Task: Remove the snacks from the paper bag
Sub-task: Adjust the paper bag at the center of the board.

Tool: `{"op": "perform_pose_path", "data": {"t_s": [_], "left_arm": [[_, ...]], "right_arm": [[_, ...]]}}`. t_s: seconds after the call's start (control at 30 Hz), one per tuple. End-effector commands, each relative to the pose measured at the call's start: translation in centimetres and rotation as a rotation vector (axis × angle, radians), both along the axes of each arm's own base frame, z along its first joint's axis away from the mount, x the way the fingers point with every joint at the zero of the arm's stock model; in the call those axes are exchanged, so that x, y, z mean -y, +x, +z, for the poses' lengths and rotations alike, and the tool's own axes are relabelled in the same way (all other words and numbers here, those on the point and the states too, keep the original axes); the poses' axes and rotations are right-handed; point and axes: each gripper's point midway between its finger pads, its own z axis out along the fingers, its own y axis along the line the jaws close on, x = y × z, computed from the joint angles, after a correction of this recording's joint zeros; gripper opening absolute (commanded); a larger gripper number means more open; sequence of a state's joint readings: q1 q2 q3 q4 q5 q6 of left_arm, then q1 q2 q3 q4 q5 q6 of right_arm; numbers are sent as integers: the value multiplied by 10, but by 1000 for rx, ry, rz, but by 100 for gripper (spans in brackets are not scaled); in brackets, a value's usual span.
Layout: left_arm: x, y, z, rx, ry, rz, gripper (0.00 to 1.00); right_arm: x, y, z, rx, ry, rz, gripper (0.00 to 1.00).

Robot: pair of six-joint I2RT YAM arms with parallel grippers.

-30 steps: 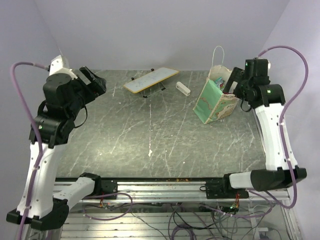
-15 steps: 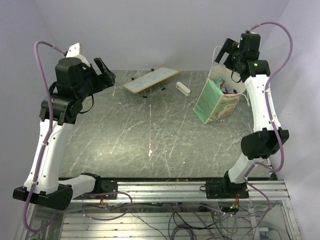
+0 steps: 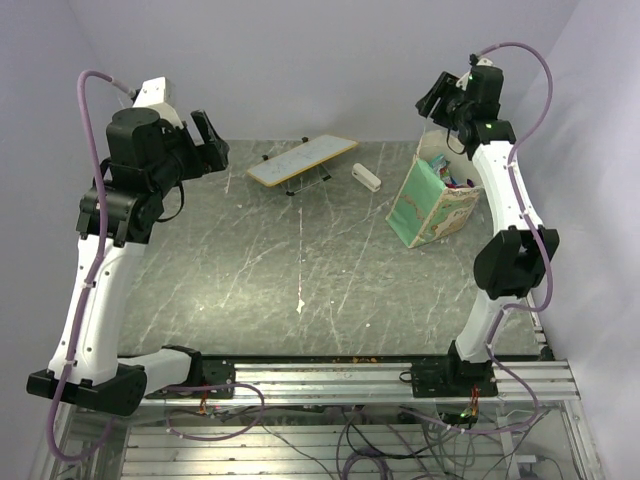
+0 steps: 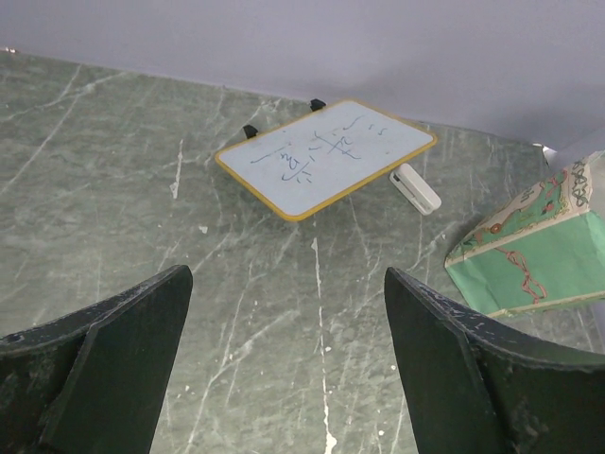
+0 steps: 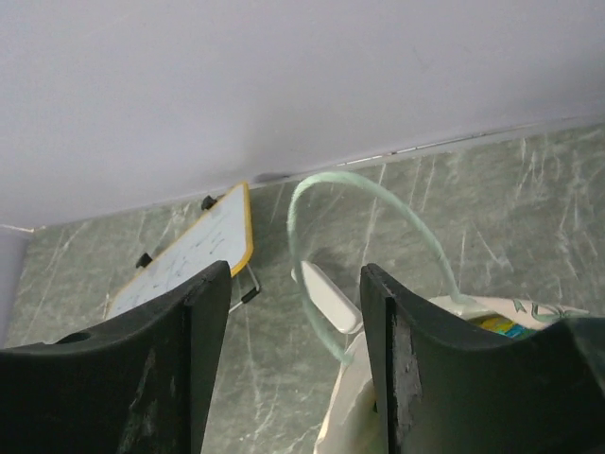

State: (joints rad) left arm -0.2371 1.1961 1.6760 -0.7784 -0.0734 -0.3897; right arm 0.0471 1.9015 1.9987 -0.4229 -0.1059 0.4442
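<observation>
Right fingers [image 3: 436, 98] risen above paper bag [image 3: 428, 208] rim, spread; bag near table [image 3: 300, 265] edge.

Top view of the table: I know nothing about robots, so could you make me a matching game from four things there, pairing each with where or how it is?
Things:
1. paper bag
2. whiteboard
3. small white oblong object
4. right end effector

Descriptions:
A. raised on black legs, yellow rim
B. open, in the air above the bag
C. mint green, snack packets showing inside
D. lying flat between board and bag

Pairs: 1-C, 2-A, 3-D, 4-B
</observation>
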Motion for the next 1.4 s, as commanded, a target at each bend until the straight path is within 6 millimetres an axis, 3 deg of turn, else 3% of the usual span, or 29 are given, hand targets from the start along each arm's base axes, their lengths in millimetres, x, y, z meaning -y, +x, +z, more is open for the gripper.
{"op": "perform_pose_path", "data": {"t_s": [0.0, 0.07, 0.13, 0.2, 0.3, 0.4, 0.53, 0.57, 0.7, 0.9, 1.1, 1.37], "left_arm": [[-2, -2, 24, 70, 34, -25, 93], [-3, -4, 26, 77, 38, -21, 93], [-5, -7, 28, 82, 38, -17, 93], [-4, -8, 29, 87, 33, -21, 93], [-1, -9, 32, 95, 24, -35, 93], [-1, -9, 35, 106, 17, -38, 93], [2, -10, 40, 114, -1, -46, 93], [3, -10, 40, 112, -11, -46, 93], [10, -9, 36, 94, -62, -58, 93], [23, -7, 31, 61, -147, -89, 93], [32, -10, 22, 8, -234, -101, 93], [35, -28, 1, -94, -335, -72, 93]], "right_arm": [[-1, 19, -1, 47, 18, 52, 58], [-2, 24, -7, 36, 23, 61, 64], [-9, 27, -13, 23, 36, 98, 62], [-18, 25, -13, 17, 60, 146, 48], [-29, 25, -28, -29, 95, 201, 18], [-38, 16, -30, -58, 125, 250, 2], [-43, -1, -36, -115, 118, 295, 0], [-44, -10, -25, -109, 112, 302, 0], [-51, -38, -21, -145, 99, 352, 0], [-79, -86, -18, -198, 57, 432, 0], [-132, -139, -18, -238, 46, 540, 0], [-253, -223, -18, -274, 24, 796, 0]]}}
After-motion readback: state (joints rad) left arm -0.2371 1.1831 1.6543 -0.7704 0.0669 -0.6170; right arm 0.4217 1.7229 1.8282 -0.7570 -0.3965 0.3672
